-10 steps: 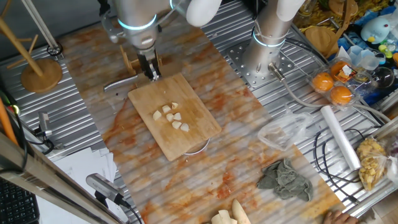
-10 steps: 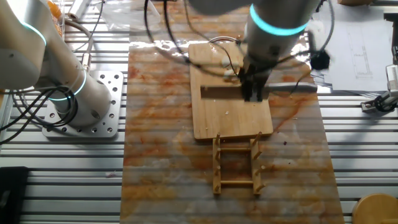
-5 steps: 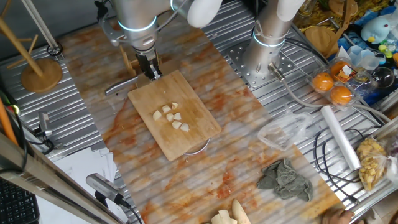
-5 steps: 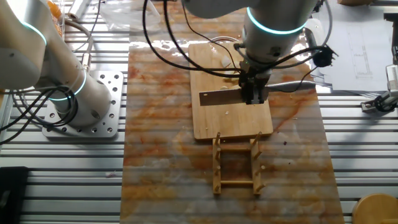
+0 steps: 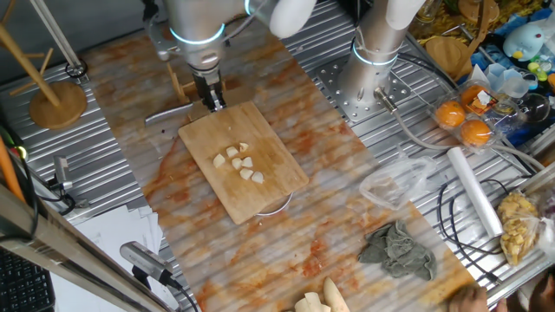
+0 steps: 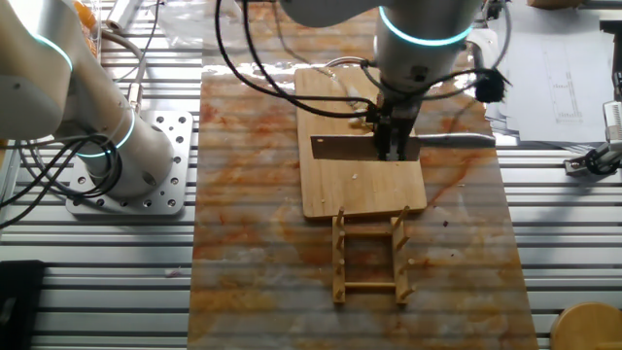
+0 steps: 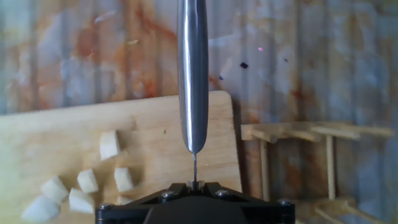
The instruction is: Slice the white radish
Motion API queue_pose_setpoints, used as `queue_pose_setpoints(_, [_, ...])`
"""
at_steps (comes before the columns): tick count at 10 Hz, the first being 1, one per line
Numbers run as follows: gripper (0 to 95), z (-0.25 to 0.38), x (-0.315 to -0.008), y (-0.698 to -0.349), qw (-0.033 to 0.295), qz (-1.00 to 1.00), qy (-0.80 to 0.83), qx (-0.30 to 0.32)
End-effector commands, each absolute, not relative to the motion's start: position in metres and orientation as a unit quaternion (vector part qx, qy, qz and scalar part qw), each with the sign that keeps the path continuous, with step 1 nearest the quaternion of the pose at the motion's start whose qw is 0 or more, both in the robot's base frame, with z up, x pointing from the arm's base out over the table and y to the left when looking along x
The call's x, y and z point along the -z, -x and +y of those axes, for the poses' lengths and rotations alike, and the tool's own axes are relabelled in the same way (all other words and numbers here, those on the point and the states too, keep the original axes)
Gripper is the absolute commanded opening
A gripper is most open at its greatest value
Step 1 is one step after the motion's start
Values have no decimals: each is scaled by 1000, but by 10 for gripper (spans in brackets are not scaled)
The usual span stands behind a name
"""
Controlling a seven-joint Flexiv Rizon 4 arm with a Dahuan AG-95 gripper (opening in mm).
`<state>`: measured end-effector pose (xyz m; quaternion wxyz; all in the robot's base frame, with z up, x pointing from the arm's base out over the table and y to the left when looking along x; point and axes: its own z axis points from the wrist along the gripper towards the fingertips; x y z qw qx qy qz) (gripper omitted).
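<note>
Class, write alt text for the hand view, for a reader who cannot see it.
A steel knife held in the gripper points away over a wooden cutting board. Six white radish chunks lie at its left; a wooden rack stands right.

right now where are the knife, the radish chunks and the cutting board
knife (image 7: 192,74): hand view, middle of the steel spine.
white radish chunks (image 5: 239,164): one fixed view, centre of the cluster.
cutting board (image 5: 276,170): one fixed view, bare wood right of the chunks.
</note>
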<state>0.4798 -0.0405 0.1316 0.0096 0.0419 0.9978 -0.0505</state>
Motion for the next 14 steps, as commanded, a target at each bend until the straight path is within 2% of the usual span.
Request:
queue_pose_setpoints(1, [0,-57,-138,-480,12,999,19,40])
queue_pose_setpoints(3, [0,-111,-164,-476,-6,998,55,2])
queue_pose_setpoints(5, [0,-136,-170,-470,-11,997,73,1])
queue_pose_setpoints(8, [0,-157,-155,-472,-7,995,95,-3])
queue_pose_setpoints(14, [0,-161,-127,-487,-7,996,91,-3])
